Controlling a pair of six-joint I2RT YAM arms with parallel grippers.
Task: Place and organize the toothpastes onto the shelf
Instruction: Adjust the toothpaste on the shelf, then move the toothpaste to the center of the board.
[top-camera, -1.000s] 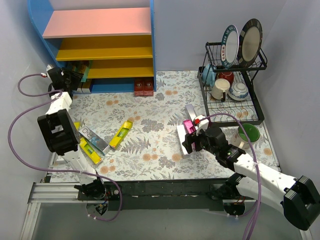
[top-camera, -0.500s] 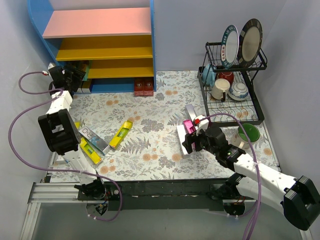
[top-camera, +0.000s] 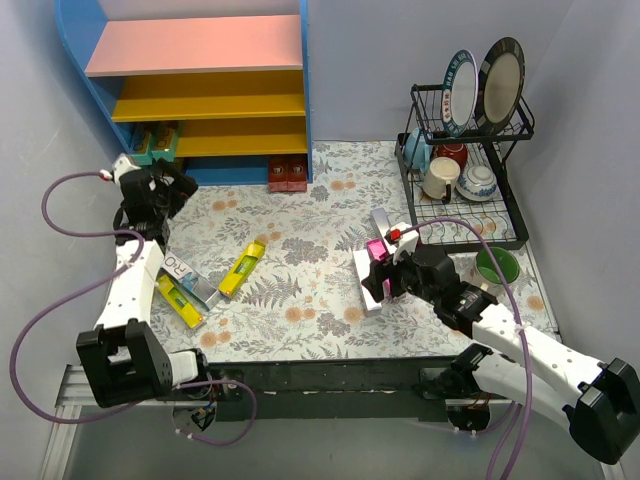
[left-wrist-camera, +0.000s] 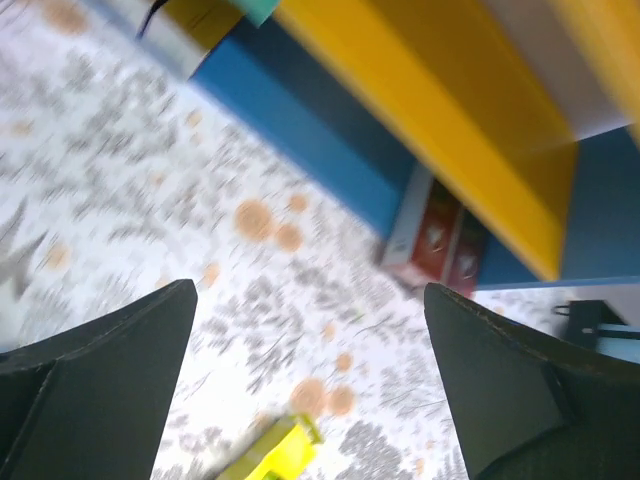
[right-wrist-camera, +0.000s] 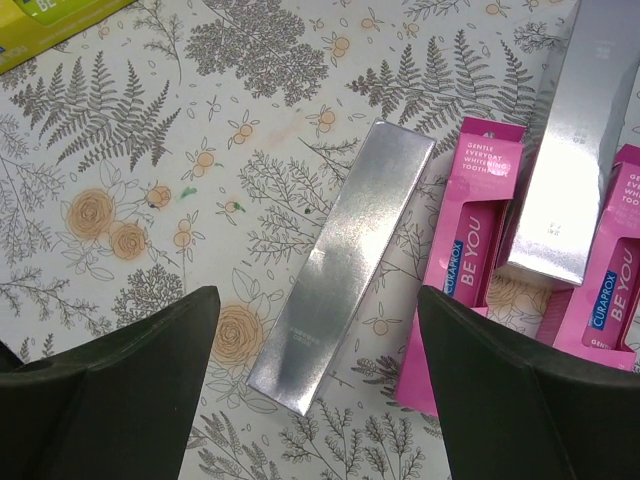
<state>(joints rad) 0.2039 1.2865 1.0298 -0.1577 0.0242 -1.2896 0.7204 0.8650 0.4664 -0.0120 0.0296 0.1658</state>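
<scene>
The silver toothpaste box (right-wrist-camera: 340, 265) is mirror-glossy cardboard.

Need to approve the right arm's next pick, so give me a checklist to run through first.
1. Right tool open with nothing in it: ok.
2. Silver box lying flat right below it: ok.
3. Room beside that box: not ok. The pink box lies close on its right, partly under the tool.
4. Left tool open and empty, off by the shelf: ok.
5. Free space on the shelf: ok. The upper yellow board looks bare.
6. Rest of the pile settled: cannot tell. Another silver box lies against the pink box.
</scene>
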